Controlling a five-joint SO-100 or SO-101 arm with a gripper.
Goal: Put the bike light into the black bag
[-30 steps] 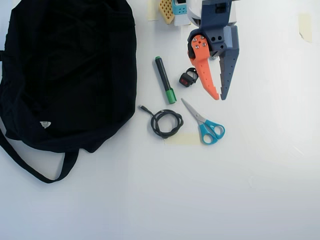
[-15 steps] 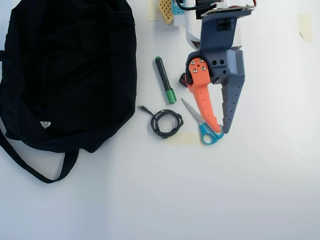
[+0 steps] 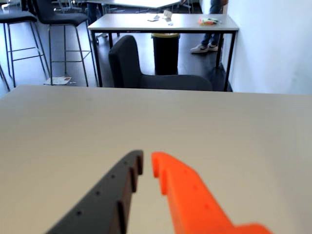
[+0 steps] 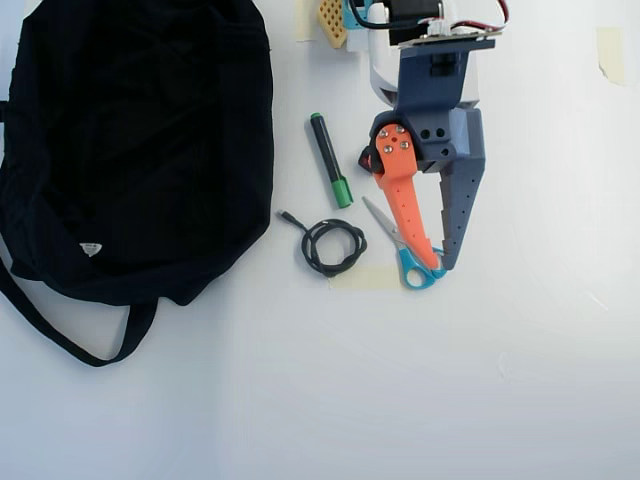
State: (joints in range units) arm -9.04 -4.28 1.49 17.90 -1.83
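The bike light [image 4: 366, 157] shows only in the overhead view, as a small black lump with a sliver of red. It lies on the table [image 4: 520, 380] against the left side of the gripper's base and is largely tucked under the arm, so its strap cannot be made out. It is outside the bag [image 4: 130, 140], with a pen between the two.

The gripper [image 4: 441, 264] reaches down the picture from that spot. Its orange finger [image 4: 405, 205] and grey finger [image 4: 462, 205] converge to tips that all but meet. In the wrist view the gripper [image 3: 147, 163] shows the same thing — only a thin slit between the tips, with nothing pinched in it and bare table [image 3: 156, 122] ahead. The tips hang over the teal handles of the scissors [image 4: 412, 268], whose blades point up and left beneath the orange finger. The tips do not touch the handles.

Left of the light lies a black pen [image 4: 329, 160] with a green cap, slightly tilted. Below it is a coiled black cable [image 4: 331, 246], one end trailing up and left.

The bag fills the upper left of the overhead view, slumped flat with a white label [image 4: 90, 249] near its lower edge. Its strap [image 4: 60, 335] loops out below.

Past the table's far edge, the wrist view takes in a dark chair [image 3: 131, 68] and another table [image 3: 161, 22].
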